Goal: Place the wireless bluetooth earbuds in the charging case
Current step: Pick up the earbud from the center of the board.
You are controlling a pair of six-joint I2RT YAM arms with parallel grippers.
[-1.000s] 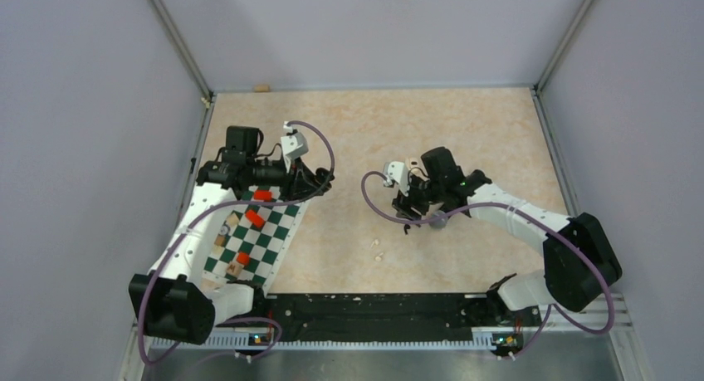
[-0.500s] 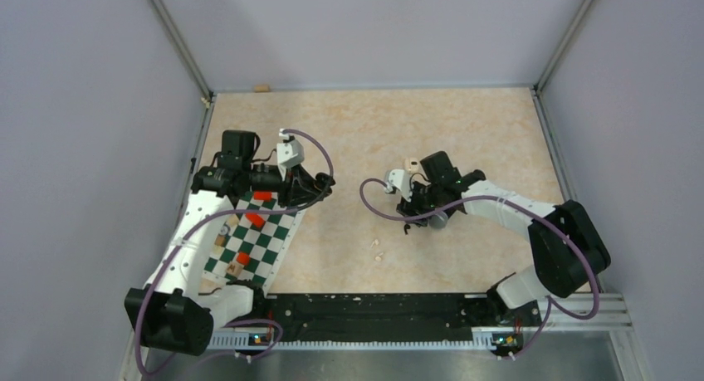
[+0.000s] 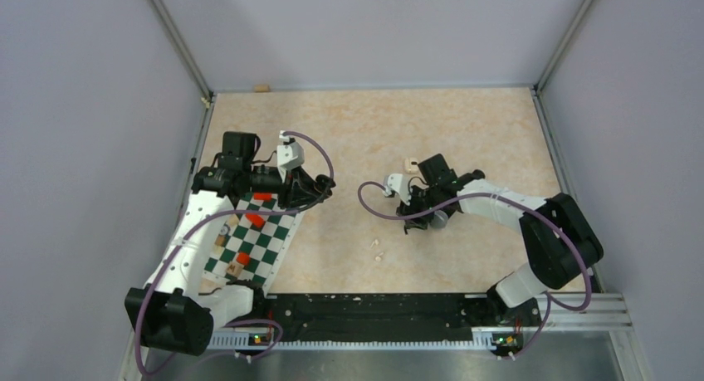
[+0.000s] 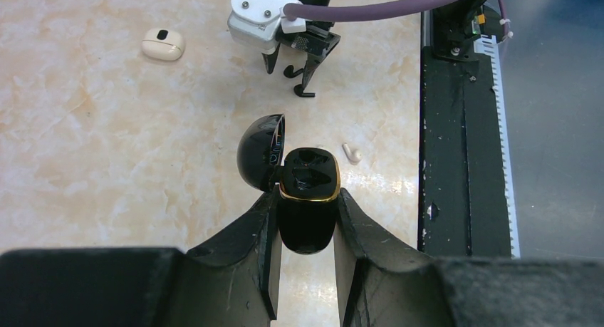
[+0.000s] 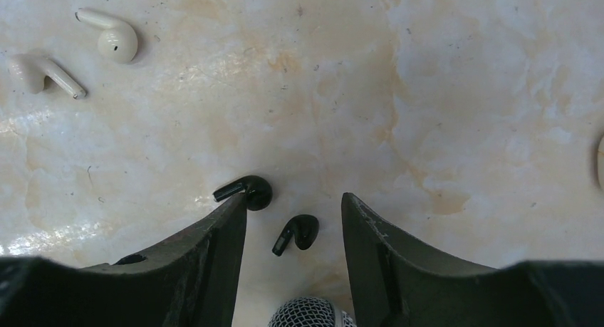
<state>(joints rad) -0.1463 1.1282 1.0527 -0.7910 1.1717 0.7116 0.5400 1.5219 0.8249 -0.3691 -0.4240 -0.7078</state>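
Note:
My left gripper (image 4: 307, 214) is shut on a black charging case (image 4: 308, 191) with a gold rim, lid open to the left, held above the table; the gripper also shows in the top view (image 3: 320, 184). My right gripper (image 5: 293, 199) is open, low over the table. One black earbud (image 5: 298, 232) lies between its fingers. A second black earbud (image 5: 246, 191) lies at the left fingertip (image 5: 236, 207). Two white earbuds (image 5: 110, 36) (image 5: 43, 74) lie farther off at the upper left. The right gripper also shows in the top view (image 3: 413, 215).
A microphone head (image 5: 306, 314) sits just behind the right fingers, also seen in the top view (image 3: 437, 219). A closed white case (image 4: 162, 44) lies farther back. A chessboard (image 3: 257, 236) with pieces lies under the left arm. A black rail (image 3: 374, 306) runs along the near edge.
The right gripper has moved a little toward the near edge and come down around the black earbuds. The left gripper shifted slightly left with the case, then stayed still.

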